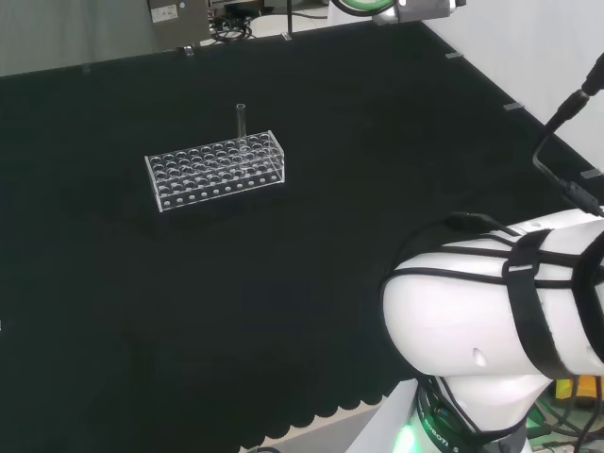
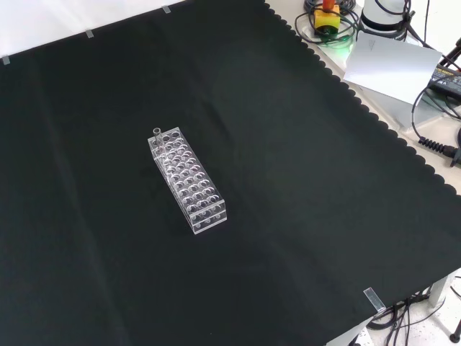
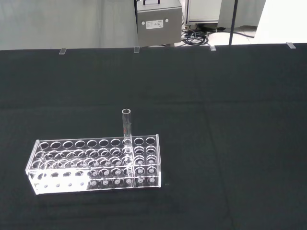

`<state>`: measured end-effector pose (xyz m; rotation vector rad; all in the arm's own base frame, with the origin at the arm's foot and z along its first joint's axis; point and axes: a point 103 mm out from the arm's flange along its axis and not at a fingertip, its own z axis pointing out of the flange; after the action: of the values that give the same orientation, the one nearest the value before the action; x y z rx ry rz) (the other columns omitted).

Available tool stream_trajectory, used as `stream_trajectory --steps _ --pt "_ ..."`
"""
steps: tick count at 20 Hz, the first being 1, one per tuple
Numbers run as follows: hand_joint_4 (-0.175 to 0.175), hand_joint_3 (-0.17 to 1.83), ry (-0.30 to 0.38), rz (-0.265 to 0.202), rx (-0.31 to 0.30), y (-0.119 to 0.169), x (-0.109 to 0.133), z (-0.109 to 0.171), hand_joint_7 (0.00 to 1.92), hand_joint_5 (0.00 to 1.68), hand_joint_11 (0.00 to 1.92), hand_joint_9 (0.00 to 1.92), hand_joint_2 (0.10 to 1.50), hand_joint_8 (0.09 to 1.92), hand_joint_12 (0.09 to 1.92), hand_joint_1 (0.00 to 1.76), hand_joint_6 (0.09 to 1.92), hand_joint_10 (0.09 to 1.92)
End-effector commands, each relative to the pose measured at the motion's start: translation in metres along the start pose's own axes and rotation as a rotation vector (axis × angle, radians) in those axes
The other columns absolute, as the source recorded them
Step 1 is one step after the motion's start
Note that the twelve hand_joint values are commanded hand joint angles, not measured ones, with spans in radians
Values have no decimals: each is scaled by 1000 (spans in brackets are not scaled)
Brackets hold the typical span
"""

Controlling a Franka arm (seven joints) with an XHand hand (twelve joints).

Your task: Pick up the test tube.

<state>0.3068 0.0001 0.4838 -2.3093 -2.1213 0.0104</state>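
Observation:
A clear test tube (image 1: 241, 123) stands upright in a clear plastic rack (image 1: 215, 171) with many round holes, on the black cloth. In the head view the tube rises from the rack's far row, toward its right end. The front view has the tube (image 2: 156, 136) at the rack's (image 2: 189, 180) upper left corner. In the wrist view the tube (image 3: 126, 125) stands in the back row of the rack (image 3: 94, 164), some way off from the camera. The tube looks empty.
The arm's white links (image 1: 500, 321) stand at the lower right of the head view. Cables and a yellow and red box (image 2: 328, 16) lie beyond the cloth's scalloped edge in the front view. Grey equipment (image 3: 158, 21) stands behind the bench.

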Motion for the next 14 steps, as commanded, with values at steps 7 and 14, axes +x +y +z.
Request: stream_trajectory --steps 7,14 --pt "-16 404 3 10 -4 4 0 1 0 54 0 0 749 355 1319 563 87 347" --pt "-28 330 7 -33 -22 41 12 1 8 104 0 0 777 589 1438 605 87 628"
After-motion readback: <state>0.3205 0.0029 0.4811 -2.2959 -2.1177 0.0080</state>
